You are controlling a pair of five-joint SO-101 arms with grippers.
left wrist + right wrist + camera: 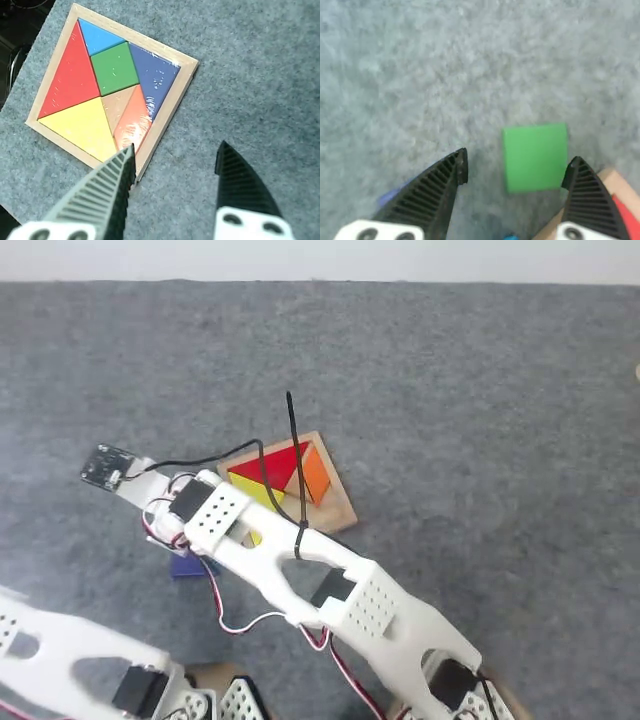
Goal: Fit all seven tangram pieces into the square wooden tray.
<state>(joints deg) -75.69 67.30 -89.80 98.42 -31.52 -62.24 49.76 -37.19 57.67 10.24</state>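
Left hand (176,145) fingers apart, hanging just beside the tray (161,120). Red piece (72,80), yellow piece (80,127) and orange piece (132,122) sit in it. Right hand (518,156) fingers apart over a green square (535,157) lying on the grey worktop (420,75) by a tray corner.

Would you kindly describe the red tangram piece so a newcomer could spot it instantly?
On the grey carpet lies the square wooden tray. The red triangle fills one side of it, its long edge against the rim. Only the yellow triangle beside it is as large; colour separates them.
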